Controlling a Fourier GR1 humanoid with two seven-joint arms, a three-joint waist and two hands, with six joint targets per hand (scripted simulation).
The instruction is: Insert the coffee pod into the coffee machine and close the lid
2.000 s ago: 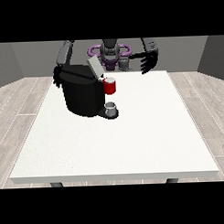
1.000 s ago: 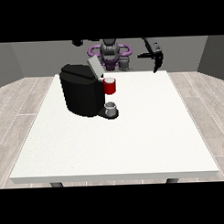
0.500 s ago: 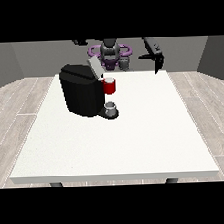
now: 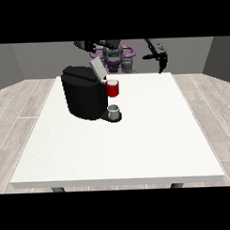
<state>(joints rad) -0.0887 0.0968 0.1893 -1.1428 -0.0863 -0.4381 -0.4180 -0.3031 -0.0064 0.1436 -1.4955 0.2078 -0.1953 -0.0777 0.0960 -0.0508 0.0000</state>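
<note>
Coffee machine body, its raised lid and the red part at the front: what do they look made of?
The coffee machine body looks like matte black plastic: dark, no glints. Its lid looks like light grey plastic, though possibly metal, flat and dull. The red part looks like smooth coloured plastic; its evenly coloured surface leaves that open.

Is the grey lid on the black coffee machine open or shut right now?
Open. The grey lid stands tilted up from the top of the black coffee machine, above the red pod holder; neither hand touches it.

The right hand has lifted off the coffee machine (image 4: 83, 94) and risen.
</note>
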